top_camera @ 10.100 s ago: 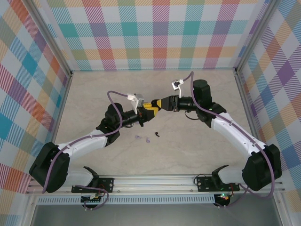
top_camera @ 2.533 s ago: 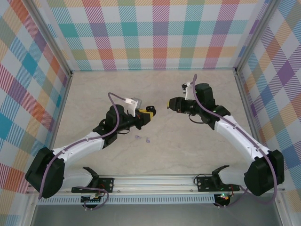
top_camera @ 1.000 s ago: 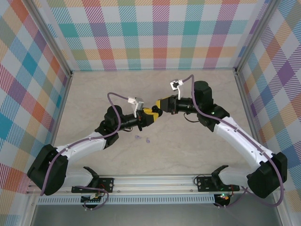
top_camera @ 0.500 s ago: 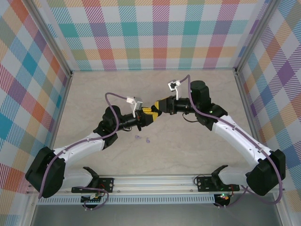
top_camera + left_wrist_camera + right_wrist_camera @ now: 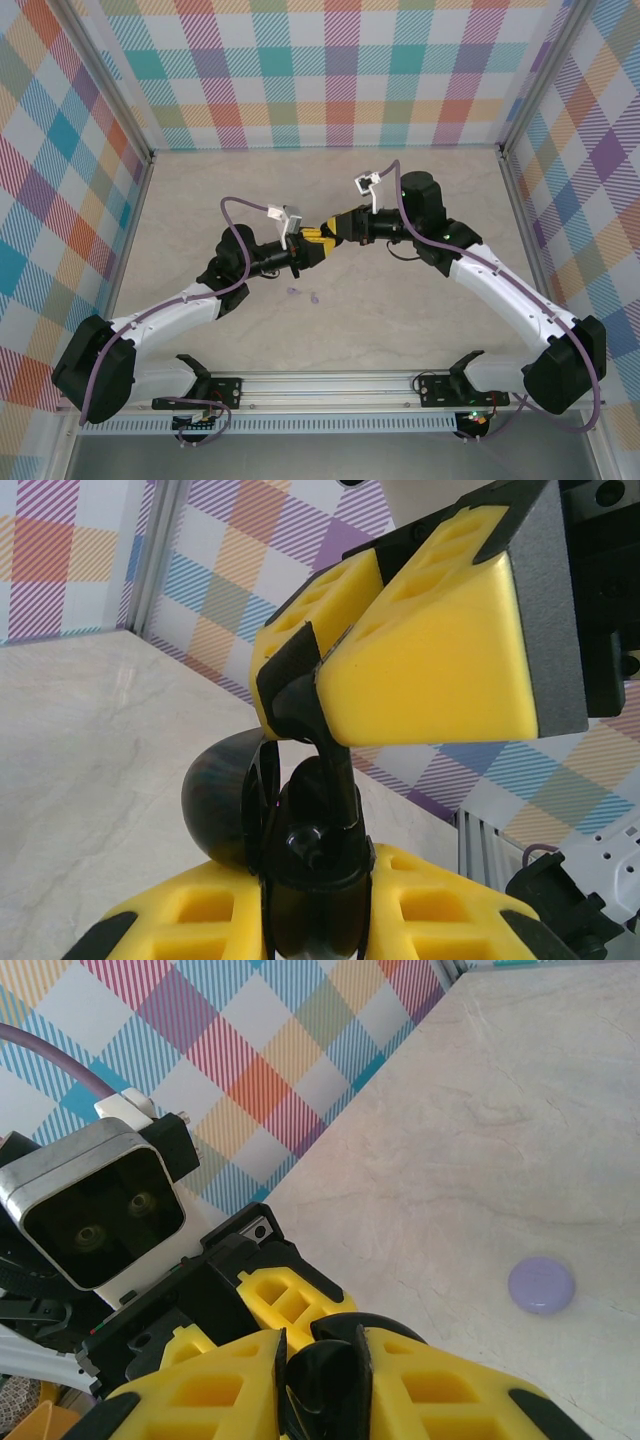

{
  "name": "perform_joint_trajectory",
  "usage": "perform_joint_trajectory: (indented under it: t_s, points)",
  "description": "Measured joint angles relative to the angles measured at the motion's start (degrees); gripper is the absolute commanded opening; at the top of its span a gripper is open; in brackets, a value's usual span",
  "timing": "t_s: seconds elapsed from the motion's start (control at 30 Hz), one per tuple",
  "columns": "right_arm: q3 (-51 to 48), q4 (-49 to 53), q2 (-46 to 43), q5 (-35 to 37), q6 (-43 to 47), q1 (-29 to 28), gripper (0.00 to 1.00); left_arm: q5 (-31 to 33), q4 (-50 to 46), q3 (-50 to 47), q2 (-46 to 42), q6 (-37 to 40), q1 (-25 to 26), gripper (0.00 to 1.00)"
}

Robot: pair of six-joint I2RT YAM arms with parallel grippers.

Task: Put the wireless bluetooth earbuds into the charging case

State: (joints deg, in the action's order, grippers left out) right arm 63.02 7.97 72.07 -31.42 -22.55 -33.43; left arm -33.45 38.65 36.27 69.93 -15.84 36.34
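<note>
Grippers tip to tip above mid-table: the left gripper point(image 5: 320, 241) is clamping its jaws on the open black charging case point(image 5: 215, 800), while the right gripper point(image 5: 331, 227) is pinching a black earbud point(image 5: 300, 702) and holding it against the case. Two lavender earbuds point(image 5: 293, 291) are lying on the table point(image 5: 420, 320) at six o'clock of the grippers.

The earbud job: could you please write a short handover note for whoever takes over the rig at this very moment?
Left hand: shut on the open black charging case, held in the air.
Right hand: shut on a black earbud, which is pressed at the case's opening; the two hands meet tip to tip.
Table: two lavender earbuds lie loose on it.
Done: case and black earbud are picked up and brought together.
Left: seat this earbud and release it; the lavender pair is untouched. I cannot tell whether another black earbud already sits in the case.
</note>
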Motion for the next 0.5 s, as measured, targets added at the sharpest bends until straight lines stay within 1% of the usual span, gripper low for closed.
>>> perform_joint_trajectory:
  t_s: [0.5]
  points:
    - [0.0,1.16,0.0,0.59,1.22,0.0,0.25,0.07,-1.05,0.0,-0.31,0.02,0.0,0.07]
